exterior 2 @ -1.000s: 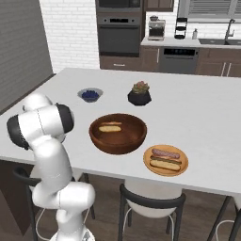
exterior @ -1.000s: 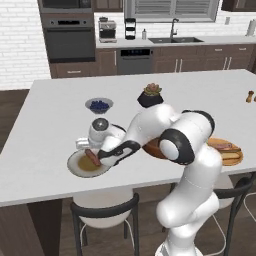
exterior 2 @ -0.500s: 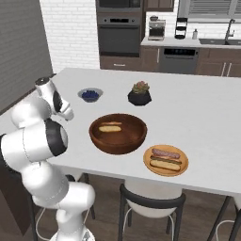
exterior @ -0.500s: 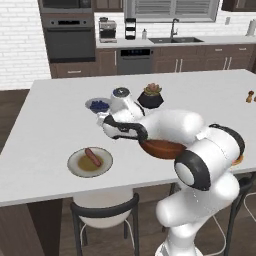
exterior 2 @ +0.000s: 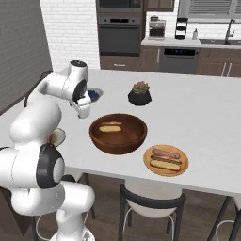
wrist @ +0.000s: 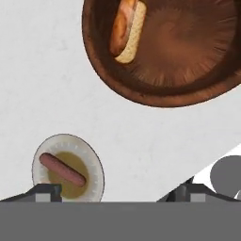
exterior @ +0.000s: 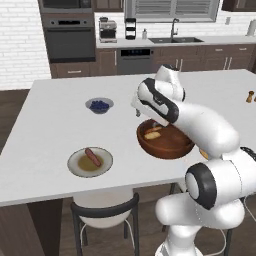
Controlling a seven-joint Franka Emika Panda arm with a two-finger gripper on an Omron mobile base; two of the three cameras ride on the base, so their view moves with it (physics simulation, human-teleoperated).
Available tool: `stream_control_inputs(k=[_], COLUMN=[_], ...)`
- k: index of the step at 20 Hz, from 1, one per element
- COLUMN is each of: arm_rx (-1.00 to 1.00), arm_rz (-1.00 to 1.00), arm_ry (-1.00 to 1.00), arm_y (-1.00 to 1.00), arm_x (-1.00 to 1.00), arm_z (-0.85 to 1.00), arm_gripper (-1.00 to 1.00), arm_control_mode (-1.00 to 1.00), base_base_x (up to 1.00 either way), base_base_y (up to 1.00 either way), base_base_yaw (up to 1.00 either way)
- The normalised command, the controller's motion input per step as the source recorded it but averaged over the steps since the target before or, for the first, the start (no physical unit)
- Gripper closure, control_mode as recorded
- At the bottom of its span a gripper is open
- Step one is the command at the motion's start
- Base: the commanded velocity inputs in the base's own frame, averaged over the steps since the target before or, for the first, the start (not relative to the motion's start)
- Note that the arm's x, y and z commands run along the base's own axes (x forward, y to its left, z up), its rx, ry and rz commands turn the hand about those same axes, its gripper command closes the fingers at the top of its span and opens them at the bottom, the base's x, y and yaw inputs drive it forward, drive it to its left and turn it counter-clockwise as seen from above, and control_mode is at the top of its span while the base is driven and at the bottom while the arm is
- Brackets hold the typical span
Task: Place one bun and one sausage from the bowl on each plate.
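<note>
Claw (exterior 2: 84,109): jaws spread wide, empty, held above the table (exterior: 45,125) just beside the near-left rim of the bowl (exterior 2: 117,133). Fingertips (wrist: 47,192) frame the scene below from the hand view.

Bowl (wrist: 162,52): large, deep, dark reddish-brown wood, standing mid-table. Contents: one bun (wrist: 126,30), pale cut face and golden crust, lying against the inner wall on the side toward the grey-rimmed plate. Whether anything lies under or inside the bun cannot be told.

Bun, handling: judged light, soft and springy, easily crushed; crust dry, so not slippery. Best taken across its short width at the middle, jaws straddling the long sides, with a gentle close. The sloping bowl wall beside it may crowd one finger; an approach from the open bowl centre looks safer.

Grey-rimmed plate (exterior: 90,162): near the table's front edge, well apart from the bowl, carrying one sausage (exterior: 92,157) and no bun. Judged the bun's destination.

Orange plate (exterior 2: 165,160): just beside the bowl on its other side, holding a bun and a sausage side by side; judged complete.

Small bowl of blueberries (exterior: 99,105): farther back on the table, not part of the job.
</note>
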Motion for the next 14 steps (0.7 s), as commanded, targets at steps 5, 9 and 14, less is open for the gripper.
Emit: stream_control_inputs(k=[5,9,14], arm_rx=[0.01,0.00,0.10], arm_rz=[-0.36,-0.22,-0.02], arm_ry=[-0.03,-0.26,-0.08], arm_y=[-0.93,-0.59,-0.66], arm_x=[-0.57,0.13,0.77], arm_z=[-0.89,-0.29,-0.08], arm_gripper=[-1.00,-1.00,-1.00], arm_control_mode=[-1.00,-1.00,-1.00], base_base_x=[0.00,0.00,0.00], base_base_y=[0.00,0.00,0.00], base_base_yaw=[0.00,0.00,0.00])
